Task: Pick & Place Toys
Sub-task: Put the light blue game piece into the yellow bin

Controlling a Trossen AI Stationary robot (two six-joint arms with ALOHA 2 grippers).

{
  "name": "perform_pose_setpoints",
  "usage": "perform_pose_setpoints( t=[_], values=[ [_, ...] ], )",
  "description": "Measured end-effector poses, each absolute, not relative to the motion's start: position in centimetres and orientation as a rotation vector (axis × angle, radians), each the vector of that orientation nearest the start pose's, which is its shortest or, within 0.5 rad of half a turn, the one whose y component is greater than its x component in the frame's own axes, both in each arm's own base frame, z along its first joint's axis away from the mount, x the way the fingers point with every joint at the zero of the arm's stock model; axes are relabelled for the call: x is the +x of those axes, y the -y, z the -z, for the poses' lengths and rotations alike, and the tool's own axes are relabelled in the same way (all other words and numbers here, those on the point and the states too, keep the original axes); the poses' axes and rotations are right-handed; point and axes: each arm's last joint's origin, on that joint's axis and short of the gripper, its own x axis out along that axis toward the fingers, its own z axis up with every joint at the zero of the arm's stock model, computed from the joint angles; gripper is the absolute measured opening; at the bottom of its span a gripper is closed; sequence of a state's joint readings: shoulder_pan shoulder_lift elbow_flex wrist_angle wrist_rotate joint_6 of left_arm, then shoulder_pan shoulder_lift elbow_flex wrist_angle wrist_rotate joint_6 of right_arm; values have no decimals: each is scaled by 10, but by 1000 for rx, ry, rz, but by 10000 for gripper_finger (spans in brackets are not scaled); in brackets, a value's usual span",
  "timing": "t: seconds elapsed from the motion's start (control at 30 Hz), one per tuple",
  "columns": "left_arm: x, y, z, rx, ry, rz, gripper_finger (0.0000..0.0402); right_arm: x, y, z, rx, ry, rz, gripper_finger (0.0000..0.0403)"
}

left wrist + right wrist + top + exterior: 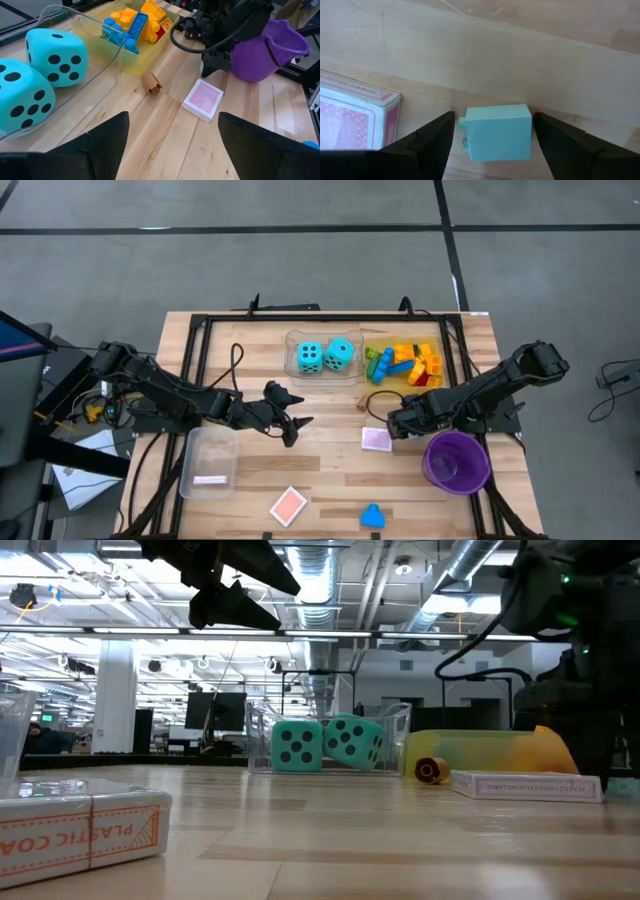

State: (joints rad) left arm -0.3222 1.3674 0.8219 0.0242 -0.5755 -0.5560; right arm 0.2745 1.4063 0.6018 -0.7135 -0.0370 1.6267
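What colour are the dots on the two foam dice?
Black, on turquoise dice; clearest in the left wrist view.
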Motion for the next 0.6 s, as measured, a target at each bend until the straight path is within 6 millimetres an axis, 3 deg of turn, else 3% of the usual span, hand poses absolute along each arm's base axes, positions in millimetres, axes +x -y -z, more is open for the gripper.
perform_pose_setpoints(
  t=[0.6],
  values=[
    [278,75,-240,-316,-386,-371,301,187,-54,-132,1094,-1303,992,245]
  ],
)
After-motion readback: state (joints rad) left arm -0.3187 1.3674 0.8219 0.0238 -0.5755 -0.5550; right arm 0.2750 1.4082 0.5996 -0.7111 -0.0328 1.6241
